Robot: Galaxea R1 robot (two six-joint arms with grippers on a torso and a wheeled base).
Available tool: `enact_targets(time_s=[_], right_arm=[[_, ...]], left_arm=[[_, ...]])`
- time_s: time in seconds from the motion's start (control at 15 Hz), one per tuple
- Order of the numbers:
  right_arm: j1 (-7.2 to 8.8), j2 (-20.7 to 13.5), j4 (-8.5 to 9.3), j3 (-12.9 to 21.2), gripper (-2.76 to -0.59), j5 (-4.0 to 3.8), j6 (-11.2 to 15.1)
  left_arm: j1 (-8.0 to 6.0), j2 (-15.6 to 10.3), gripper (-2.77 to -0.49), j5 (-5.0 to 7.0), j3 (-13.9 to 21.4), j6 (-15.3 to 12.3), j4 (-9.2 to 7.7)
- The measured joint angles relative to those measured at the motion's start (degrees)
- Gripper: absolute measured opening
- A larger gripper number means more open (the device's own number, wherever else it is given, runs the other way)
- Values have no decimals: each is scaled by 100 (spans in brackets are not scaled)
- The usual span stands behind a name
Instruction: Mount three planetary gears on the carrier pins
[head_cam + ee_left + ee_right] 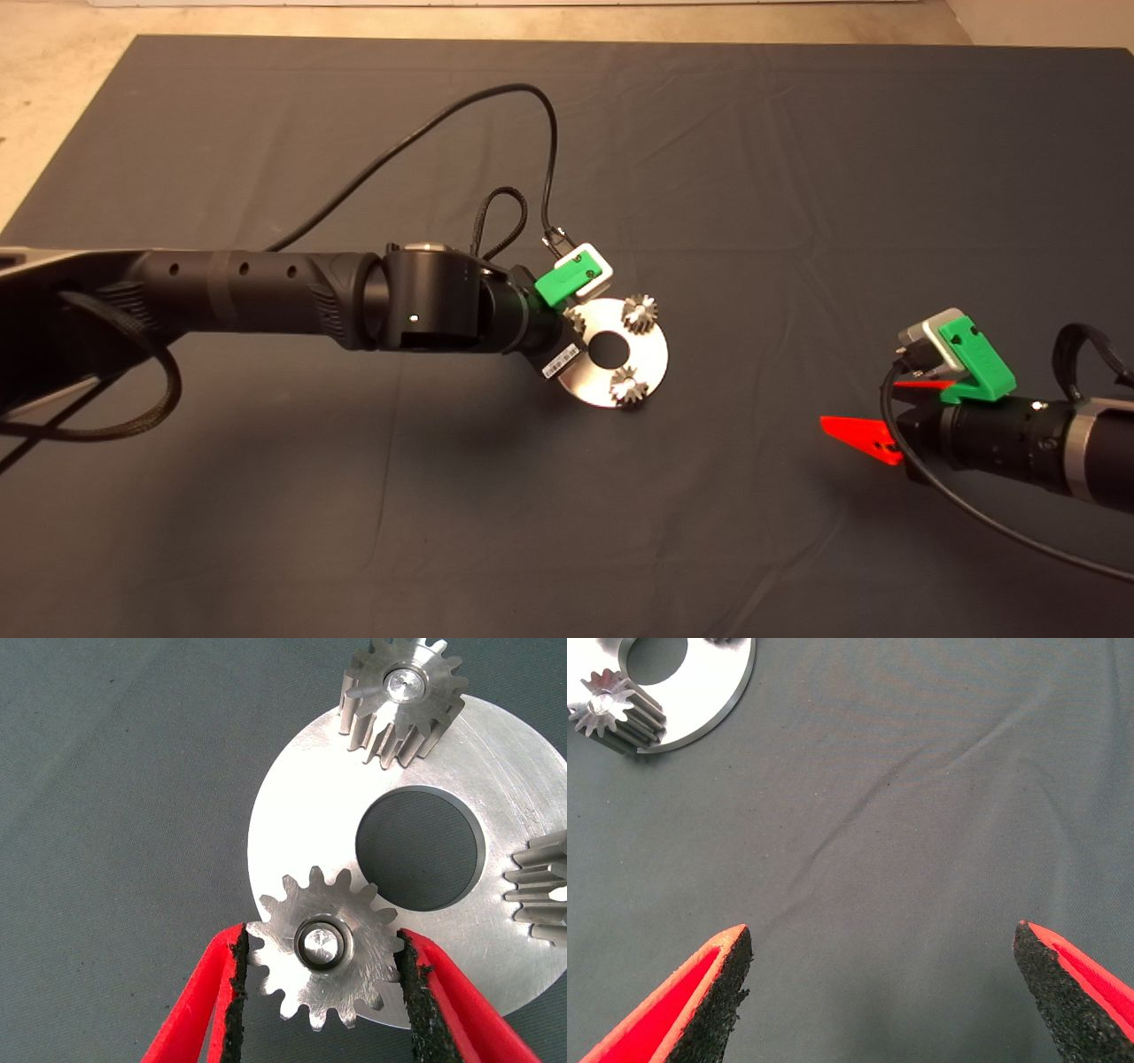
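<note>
The round silver disc (653,354) with a central hole lies mid-mat. Two planetary gears (640,312) (626,386) sit on carrier pins. My left gripper (323,1014) is over the disc's left rim, its pads (237,992) pressed on both sides of the third gear (323,948). That gear is held above the disc (301,815) with a pin's tip (319,943) showing in its centre hole. The other two gears (403,695) (540,890) stand on their pins. My right gripper (859,403) hovers open and empty to the right; its wrist view shows one gear (611,713).
A black cable (496,115) loops above the mat behind the left wrist. The dark mat (797,177) has soft creases. Bare floor (53,71) shows past its far left edge.
</note>
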Motion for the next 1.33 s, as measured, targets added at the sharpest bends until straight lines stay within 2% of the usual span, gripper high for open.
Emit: enact_targets(time_s=[0.4, 0.53, 0.8, 1.13, 1.27, 1.33], right_arm=[[0, 0, 0, 0, -116, 0, 0], [0, 0, 0, 0, -116, 0, 0], [0, 0, 0, 0, -116, 0, 0], [0, 1, 0, 0, -116, 0, 0], [0, 3, 0, 0, -116, -2, -14], [0, 8, 0, 0, -116, -6, -15]], left_arm=[[0, -15, -221, -7, 0, 0, 0], [-2, -15, -212, -13, 0, 0, 12], [-2, -14, -208, -25, 0, 0, 12], [-2, -13, -180, -24, 2, 0, 11], [-2, -39, -165, -5, 129, 0, 12], [-2, -63, -164, 45, 242, 0, 12]])
